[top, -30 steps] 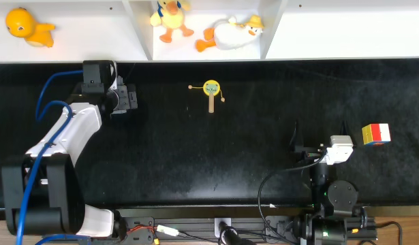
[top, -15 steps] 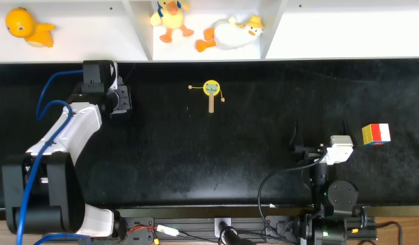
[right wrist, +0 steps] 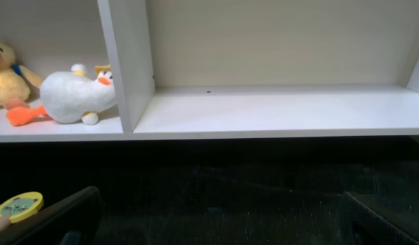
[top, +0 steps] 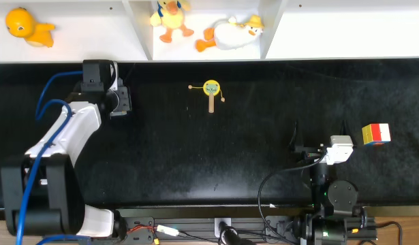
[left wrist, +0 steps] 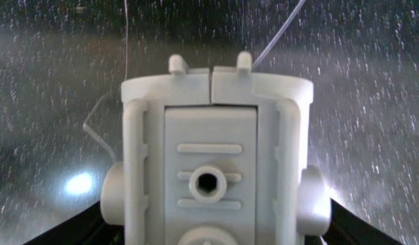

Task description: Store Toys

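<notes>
At 10 o'clock on the desk [top: 195,163], left end effector [left wrist: 210,73] has drawn back a touch since a second ago, fingers partly closed. Right end effector [top: 320,135] unmoved at 4 o'clock, fingers spread. Rattle [top: 211,90] at 12 and cube [top: 376,134] at 3 lie unstored, so probably rattle next.
</notes>
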